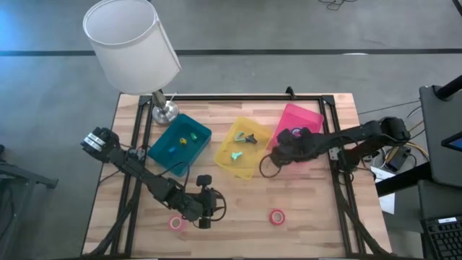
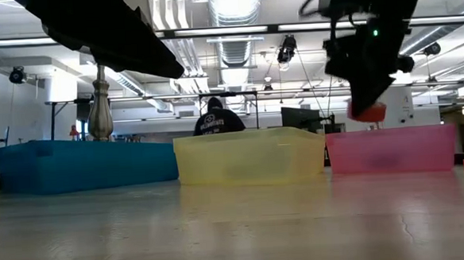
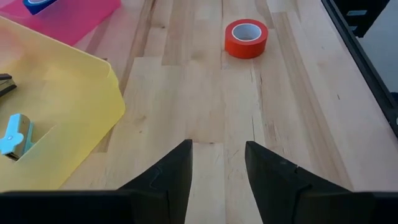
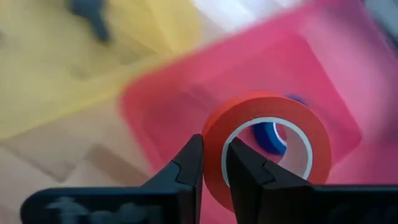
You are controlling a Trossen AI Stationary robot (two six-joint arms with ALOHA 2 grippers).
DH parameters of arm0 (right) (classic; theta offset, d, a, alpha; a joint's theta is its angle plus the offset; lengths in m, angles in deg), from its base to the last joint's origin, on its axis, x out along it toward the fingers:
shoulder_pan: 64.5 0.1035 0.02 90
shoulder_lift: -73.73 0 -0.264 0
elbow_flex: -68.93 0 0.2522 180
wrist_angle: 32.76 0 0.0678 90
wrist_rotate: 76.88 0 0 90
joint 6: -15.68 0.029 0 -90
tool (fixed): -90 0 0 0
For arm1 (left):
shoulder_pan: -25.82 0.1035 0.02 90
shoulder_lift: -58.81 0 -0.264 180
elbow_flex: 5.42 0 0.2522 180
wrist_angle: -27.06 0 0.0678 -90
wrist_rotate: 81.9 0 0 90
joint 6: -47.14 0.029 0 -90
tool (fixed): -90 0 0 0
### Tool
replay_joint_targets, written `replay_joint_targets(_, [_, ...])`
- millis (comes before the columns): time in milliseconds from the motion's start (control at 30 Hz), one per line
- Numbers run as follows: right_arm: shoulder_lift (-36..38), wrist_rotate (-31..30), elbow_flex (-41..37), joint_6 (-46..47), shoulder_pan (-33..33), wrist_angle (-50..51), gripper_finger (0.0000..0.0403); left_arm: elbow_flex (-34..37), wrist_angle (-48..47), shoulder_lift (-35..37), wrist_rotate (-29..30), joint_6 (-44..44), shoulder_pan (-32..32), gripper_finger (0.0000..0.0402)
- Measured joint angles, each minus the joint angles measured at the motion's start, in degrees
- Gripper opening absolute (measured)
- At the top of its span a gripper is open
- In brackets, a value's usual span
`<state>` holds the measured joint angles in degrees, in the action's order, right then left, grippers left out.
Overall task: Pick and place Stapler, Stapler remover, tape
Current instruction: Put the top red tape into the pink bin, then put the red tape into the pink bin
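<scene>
Overhead, right end effector [image 1: 286,137] hides load; wrist view: clamped on red tape roll [image 4: 268,146] above pink bin [image 4: 186,102].

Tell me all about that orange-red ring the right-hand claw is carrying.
It is a tape roll, a flat orange-red ring with a pale inner core and an open centre. The right gripper pinches its wall, one finger inside and one outside. It hangs in the air over the pink bin, touching nothing but the fingers. Through its hole shows something blue lying in the bin.
</scene>
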<state>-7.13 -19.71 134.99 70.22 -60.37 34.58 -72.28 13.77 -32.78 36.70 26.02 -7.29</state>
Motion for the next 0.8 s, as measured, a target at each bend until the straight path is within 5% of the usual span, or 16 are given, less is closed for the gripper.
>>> replay_joint_targets(333, [0.0, 7.4, -9.8, -2.7, -7.4, -13.3, 0.0071, 0.0, 0.0, 0.0, 0.0, 0.0, 0.4, 0.0152])
replay_joint_targets(800, [0.0, 7.6, -7.1, -7.1, -7.0, -13.7, 0.0155, 0.0, 0.0, 0.0, 0.0, 0.1, 0.5, 0.0152])
